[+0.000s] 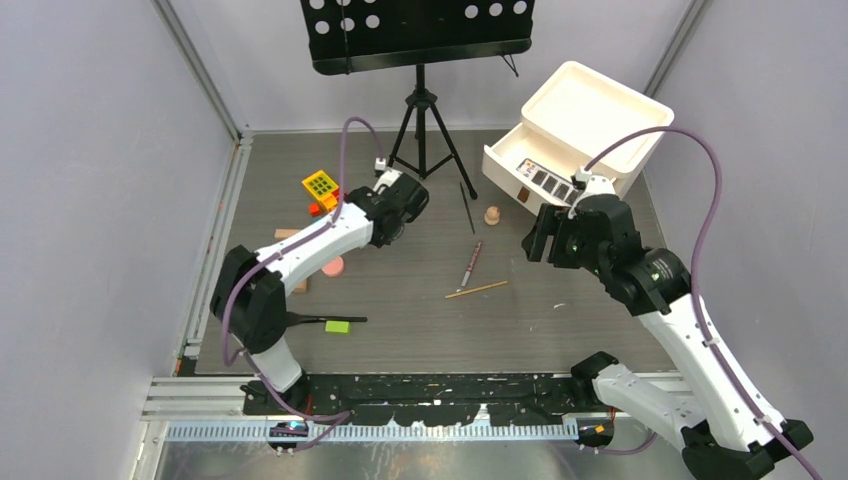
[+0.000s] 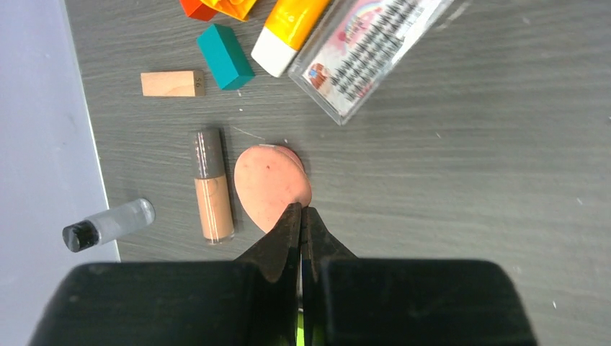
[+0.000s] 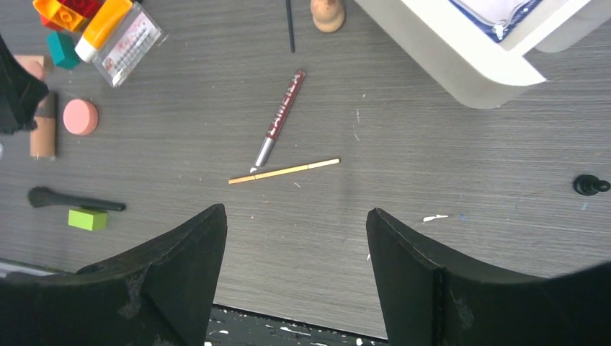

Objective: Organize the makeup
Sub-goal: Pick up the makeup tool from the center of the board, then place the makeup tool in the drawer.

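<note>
Palette (image 1: pixel 546 180) in box (image 1: pixel 600 110) drawer, far right. Pencils (image 1: pixel 471 264) mid-table. Compact (image 1: pixel 333 266), tube (image 2: pixel 213 186), bottle (image 2: pixel 108 224) left. Brush (image 1: pixel 310 319) near-left, beside block (image 1: pixel 337 327).

Bright, even, diffuse light from overhead in all 3 views. Only short, soft shadows: under the arms on the table (image 1: pixel 560 300), beside the tan tube (image 2: pixel 213 194) and the pink compact (image 2: pixel 272 186). Faint sheen on the clear lash box (image 2: pixel 367 50). Sharp at table level, slightly soft on the near black jaws. Dark rounded corner at lower right of the right wrist view.
</note>
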